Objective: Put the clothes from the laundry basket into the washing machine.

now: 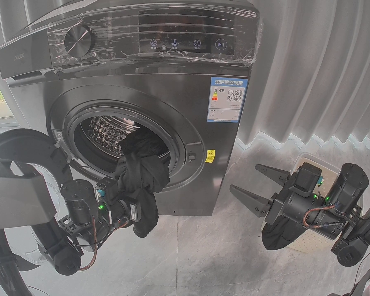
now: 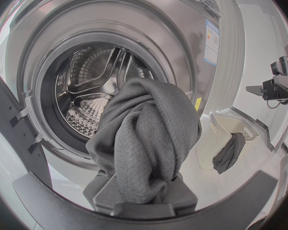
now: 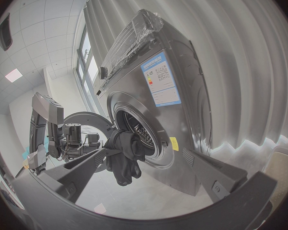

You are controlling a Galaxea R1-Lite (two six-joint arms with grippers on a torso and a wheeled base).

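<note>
Garment (image 1: 142,173), black and bunched, is pinched in the L gripper (image 2: 144,192). The jaws are pressed together on its lower fold, w/ the bulk heaped just ahead of the fingers and a tail hanging below them. Directly in front of the gripper is the washing machine (image 1: 152,87) opening; the cloth is at the mouth, and I can't tell if it touches the rim. Beyond that is the drum (image 2: 86,90), and another dark garment already shows in the part of it in view. The open door (image 1: 16,177) is beside the L arm.

Step, as I read it: loading, approx mid-insert, release not yet due. Next move prob. needs a push fwd past the lip, lifting enough that the tail clears the rim, then opening the jaws inside.

Well off to the other side, the R gripper (image 1: 244,177) hangs w/ fingers spread wide and nothing in them. Under and behind it is the laundry basket (image 1: 316,161), w/ a third dark garment (image 1: 279,233) draped over its rim, likely the next pick.
</note>
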